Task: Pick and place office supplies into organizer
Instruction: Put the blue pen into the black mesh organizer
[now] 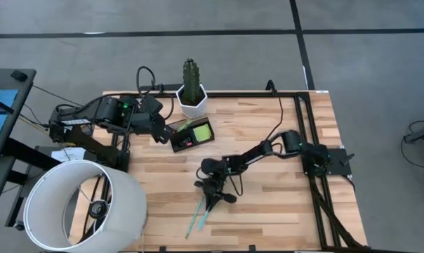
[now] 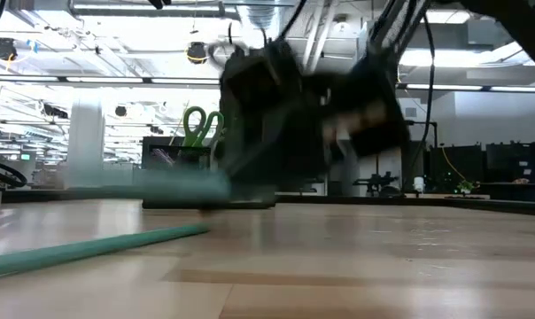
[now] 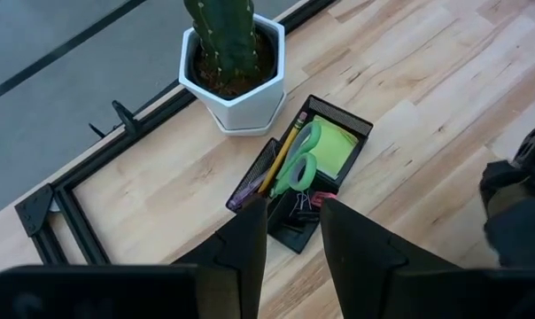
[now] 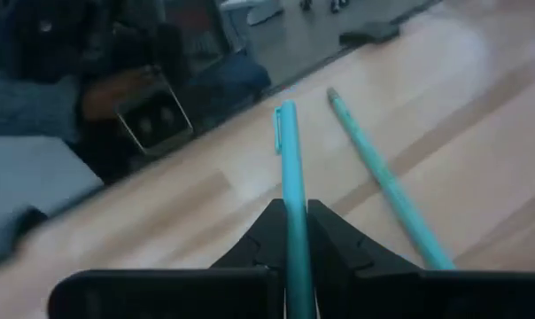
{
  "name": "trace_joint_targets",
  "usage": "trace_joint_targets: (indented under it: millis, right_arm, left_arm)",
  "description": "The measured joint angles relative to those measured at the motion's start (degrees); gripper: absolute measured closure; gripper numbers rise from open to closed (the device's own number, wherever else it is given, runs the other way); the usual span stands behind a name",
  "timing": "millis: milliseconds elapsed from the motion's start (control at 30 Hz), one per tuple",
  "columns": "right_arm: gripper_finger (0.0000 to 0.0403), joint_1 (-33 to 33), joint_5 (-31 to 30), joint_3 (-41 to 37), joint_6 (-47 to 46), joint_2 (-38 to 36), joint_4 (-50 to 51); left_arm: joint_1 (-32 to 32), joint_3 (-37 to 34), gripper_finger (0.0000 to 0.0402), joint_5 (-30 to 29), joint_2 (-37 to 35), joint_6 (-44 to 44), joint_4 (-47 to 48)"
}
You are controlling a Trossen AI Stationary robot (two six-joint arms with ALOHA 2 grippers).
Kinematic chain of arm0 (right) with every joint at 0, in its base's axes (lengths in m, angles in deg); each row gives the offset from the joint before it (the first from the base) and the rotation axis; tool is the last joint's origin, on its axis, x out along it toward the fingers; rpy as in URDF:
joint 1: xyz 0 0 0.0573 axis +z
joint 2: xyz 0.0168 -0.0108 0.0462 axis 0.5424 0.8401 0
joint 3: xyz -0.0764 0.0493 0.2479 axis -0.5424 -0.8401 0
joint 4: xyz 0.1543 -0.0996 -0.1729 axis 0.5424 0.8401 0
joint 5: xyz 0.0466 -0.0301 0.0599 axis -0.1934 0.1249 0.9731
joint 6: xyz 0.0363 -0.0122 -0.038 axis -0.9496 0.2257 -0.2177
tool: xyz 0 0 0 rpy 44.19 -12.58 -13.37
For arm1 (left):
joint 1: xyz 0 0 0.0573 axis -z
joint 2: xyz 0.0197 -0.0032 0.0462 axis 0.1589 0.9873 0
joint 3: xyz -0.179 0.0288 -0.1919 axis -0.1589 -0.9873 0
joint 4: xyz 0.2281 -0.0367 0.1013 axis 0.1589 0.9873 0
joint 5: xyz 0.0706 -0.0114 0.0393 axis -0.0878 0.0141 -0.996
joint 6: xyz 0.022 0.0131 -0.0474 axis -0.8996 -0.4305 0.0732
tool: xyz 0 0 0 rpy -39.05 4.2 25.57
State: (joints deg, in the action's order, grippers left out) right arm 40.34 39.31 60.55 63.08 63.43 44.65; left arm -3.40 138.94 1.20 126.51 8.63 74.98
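Left gripper [image 3: 292, 232] hangs high above the black organizer [image 1: 191, 134], fingers apart, holding nothing. Organizer sits beside the cactus pot [image 1: 191, 100] (green scissors [image 3: 296, 165], sticky pad [image 3: 331, 146], pencil [image 3: 283, 153] inside). Mid-table, right gripper [image 4: 293, 232] clamps a teal pen [image 4: 290, 177]; a green pencil lies just beside it on the wood.

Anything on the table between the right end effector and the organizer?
No. In the high view, only bare wood separates the right end effector, shut on a teal pen, from the organizer.

1 teal pen, 1 green pencil, 1 organizer [image 3: 352, 120], 1 scissors [image 3: 298, 164], 1 cactus pot [image 3: 236, 89]
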Motion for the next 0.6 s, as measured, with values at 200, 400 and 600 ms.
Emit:
trace_joint_targets:
  millis: [200,400,600]
  right_arm:
    - [0.0382,-3.1,-6.9,0.3,-0.9,-14.1,13.3]
    - [0.0373,-10.9,-27.1,0.3,3.5,-27.1,27.6]
    - [0.0381,-20.7,-42.4,1.8,2.4,-34.8,31.5]
  left_arm:
    - [0.0,1.4,0.0300,-0.3,0.0,2.5,0.0]
    - [0.0,6.5,0.0300,-4.0,0.0,-2.0,0.0]
    - [0.0,8.1,0.0300,-10.5,-0.1,-9.1,0.0]
